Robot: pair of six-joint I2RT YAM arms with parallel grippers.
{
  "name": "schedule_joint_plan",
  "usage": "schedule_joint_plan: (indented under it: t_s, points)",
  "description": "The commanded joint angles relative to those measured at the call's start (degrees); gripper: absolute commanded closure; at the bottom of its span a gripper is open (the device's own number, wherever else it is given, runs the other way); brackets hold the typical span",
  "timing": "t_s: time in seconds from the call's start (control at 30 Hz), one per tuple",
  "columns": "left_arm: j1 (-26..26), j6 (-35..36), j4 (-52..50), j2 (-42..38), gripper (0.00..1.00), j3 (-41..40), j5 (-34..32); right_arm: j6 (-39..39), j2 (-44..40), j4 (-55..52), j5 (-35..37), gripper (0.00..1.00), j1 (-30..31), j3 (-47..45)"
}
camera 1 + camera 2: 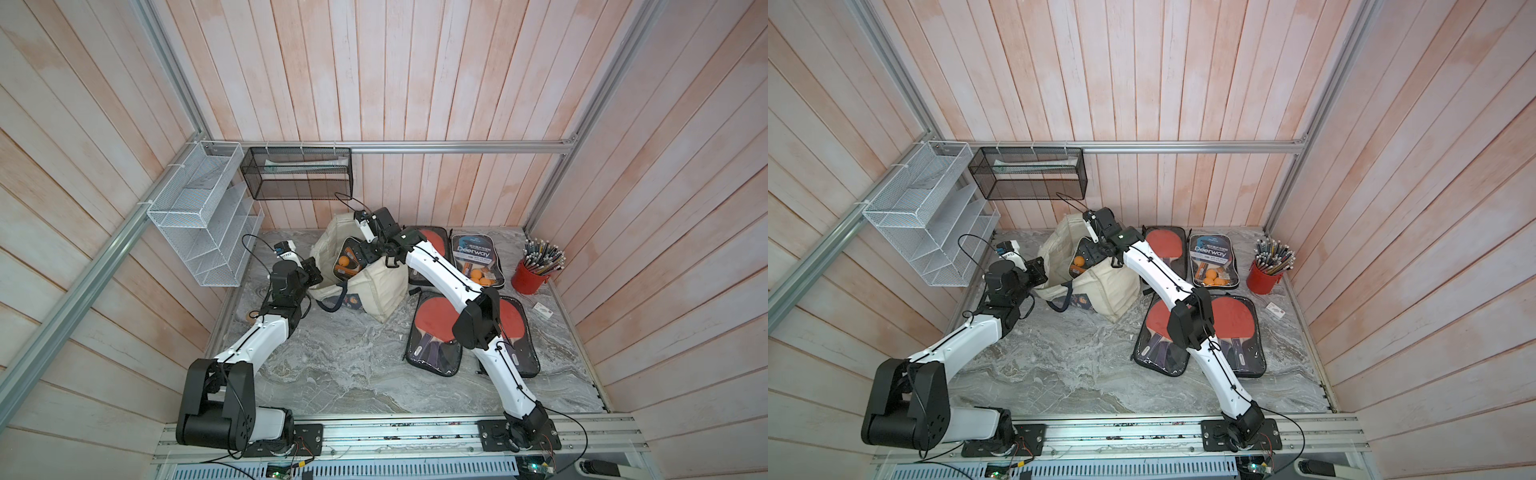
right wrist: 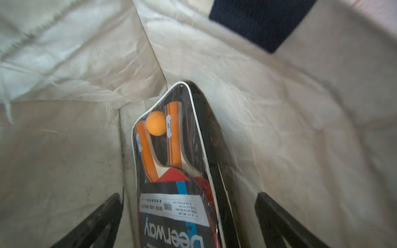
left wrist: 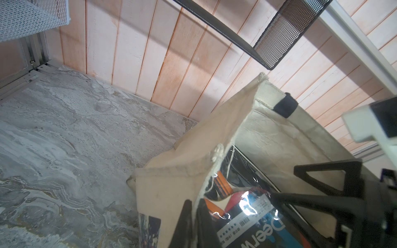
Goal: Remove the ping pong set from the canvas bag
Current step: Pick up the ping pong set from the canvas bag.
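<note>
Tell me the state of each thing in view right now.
canvas bag: standing open, one rim pinched.
ping pong set: inside the bag, on edge, not gripped.
left gripper: shut on the bag's rim.
right gripper: open inside the bag, jaws either side of the set.
other ping pong sets: flat on the table.
pencil cup: upright, full of pencils.

Inside the canvas bag, the ping pong set stands on edge against the crumpled lining, an orange ball between the paddle handles. The right claw straddles it, fingers spread wide, clear of it. A navy strap patch shows on the far wall.
</note>
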Motion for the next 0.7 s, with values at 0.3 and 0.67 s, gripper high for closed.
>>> schedule_joint_plan:
  t_s: [0.3,0.67]
  points:
    - [0.00,0.08,0.38,-0.95,1.00,-1.54,0.25,0.22,2.62,-1.33,-0.06,0.04,-0.09,-3.28]
    - [0.19,0.00,0.32,-1.13,1.00,-1.54,0.16,0.17,2.59,-0.66,-1.46,1.00,0.08,-4.08]
